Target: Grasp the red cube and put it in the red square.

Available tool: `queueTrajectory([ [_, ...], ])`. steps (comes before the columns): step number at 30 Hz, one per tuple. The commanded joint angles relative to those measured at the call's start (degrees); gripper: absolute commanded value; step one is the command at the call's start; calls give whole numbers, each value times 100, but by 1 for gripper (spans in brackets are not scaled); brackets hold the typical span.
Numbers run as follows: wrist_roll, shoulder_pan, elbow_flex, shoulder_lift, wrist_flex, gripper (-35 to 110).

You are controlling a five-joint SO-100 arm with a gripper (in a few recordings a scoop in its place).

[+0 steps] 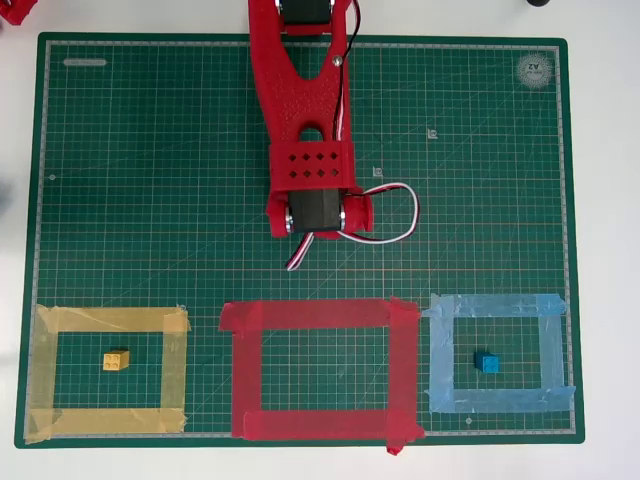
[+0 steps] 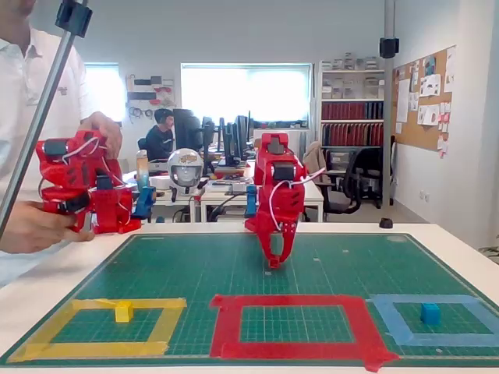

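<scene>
In the fixed view my red gripper [image 2: 274, 262] points straight down, its tips at or just above the green mat [image 2: 195, 265], behind the red square [image 2: 226, 323]. The fingers [image 2: 270, 243] narrow to one point; red against red hides whether anything sits between them. The red cube is hidden. In the overhead view the red arm [image 1: 310, 190] covers the gripper and the mat beneath it. The red square [image 1: 246, 370] of wide tape lies at the mat's near middle with nothing inside it.
A yellow cube [image 1: 116, 360] sits inside the yellow tape outline [image 1: 175, 370] on the left. A blue cube [image 1: 487, 363] sits inside the light-blue tape outline [image 1: 550, 350] on the right. A person holds a second arm at the fixed view's left edge.
</scene>
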Motion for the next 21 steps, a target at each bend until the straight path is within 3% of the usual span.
queueTrajectory([
  [1, -35, -114, -773, 492, 114, -1],
  [9, -9, -53, -2145, 316, -316, -1],
  [17, 325, 255, -2171, 70, -3146, -1],
  [21, 483, 457, -2461, -281, -4061, -1],
])
